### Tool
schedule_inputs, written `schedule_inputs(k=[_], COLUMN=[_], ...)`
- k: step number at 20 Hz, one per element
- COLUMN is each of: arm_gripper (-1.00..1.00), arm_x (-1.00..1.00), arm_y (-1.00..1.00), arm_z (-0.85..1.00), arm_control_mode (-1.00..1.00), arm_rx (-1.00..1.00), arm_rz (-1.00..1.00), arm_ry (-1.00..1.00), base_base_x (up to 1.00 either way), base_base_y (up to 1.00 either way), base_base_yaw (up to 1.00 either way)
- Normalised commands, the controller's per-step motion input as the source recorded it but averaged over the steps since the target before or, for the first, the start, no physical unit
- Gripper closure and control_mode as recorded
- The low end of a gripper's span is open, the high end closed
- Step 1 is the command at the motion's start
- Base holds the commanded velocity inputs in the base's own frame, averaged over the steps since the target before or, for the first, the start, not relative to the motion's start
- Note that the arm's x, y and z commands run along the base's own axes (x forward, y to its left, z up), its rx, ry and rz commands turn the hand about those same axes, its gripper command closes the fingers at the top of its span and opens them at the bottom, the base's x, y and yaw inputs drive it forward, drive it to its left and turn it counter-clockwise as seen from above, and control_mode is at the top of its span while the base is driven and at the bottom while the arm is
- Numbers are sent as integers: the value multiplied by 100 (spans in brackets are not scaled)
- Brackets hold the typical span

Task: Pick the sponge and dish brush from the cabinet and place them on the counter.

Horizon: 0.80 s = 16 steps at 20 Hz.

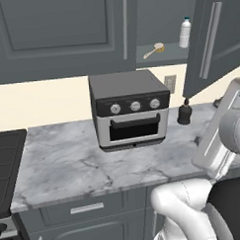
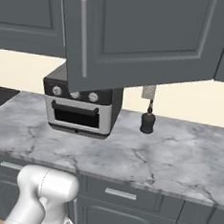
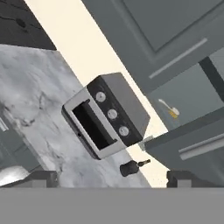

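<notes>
One task thing is plain to see: the dish brush [image 1: 154,50] lies on the grey inner shelf of the open cabinet [image 1: 161,53], its pale handle running down-left and its tan head up-right toward the clear bottle [image 1: 185,33] standing near it on the same shelf. I cannot make out the sponge anywhere. Below the shelf sits the toaster oven [image 1: 130,109] on the marbled bench [image 1: 84,160], with a small dark dispenser [image 1: 184,114] just beside it.

The claw [image 3: 111,179] hangs wide and empty, well apart from the shelf; in the hand view the brush [image 3: 169,108] lies up and to the right of its tips, so I judge the next move a long reach upward.

From the right base view the swung cabinet door [image 2: 140,34] hides the shelf; the left base view looks straight in.
</notes>
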Motion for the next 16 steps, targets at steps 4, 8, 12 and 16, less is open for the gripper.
schedule_inputs(k=[4, 8, 12, 16], arm_gripper=[-100, -100, -100, -100], arm_x=[29, 40, 52, 48], arm_y=[22, 15, 4, 0], arm_z=[0, 0, 0, 0], arm_control_mode=[-100, -100, -100, -100], arm_rx=[-29, -26, -21, -16], arm_rz=[-15, -19, -25, -28], arm_ry=[-24, -20, -10, -7], base_base_x=[0, 0, 0, 0], base_base_y=[0, 0, 0, 0], base_base_yaw=[0, 0, 0, 0])
